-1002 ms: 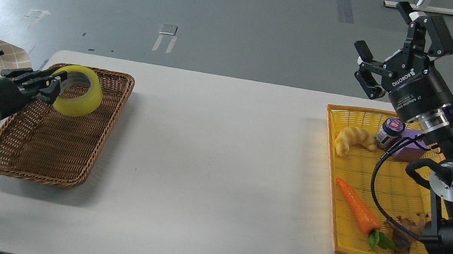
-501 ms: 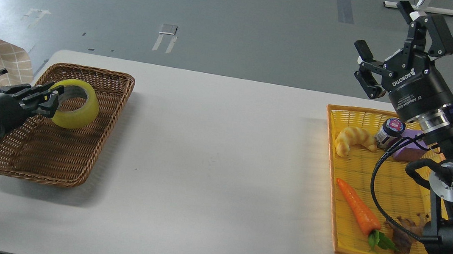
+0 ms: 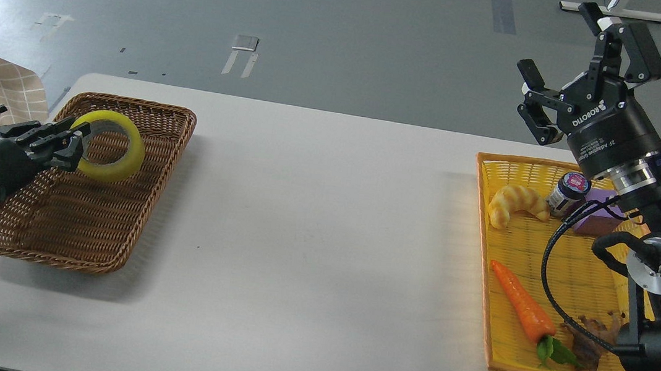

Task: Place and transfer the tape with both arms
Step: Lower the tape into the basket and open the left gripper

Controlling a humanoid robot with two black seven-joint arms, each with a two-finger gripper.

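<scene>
- The left gripper (image 3: 71,142) pinches the tape (image 3: 112,146) over the brown basket (image 3: 113,235); the roll has sunk and tilted upright, so release looks near.
- The right gripper (image 3: 577,70) hangs spread, empty, far from that basket.

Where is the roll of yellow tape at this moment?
In the head view the tape is at far left, held by the left gripper over the far part of the brown wicker basket.

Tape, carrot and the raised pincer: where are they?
tape (image 3: 121,169): head view, on its yellow outer band.
carrot (image 3: 520,308): head view, mid-body.
right pincer (image 3: 574,67): head view, midway between its fingertips.
</scene>
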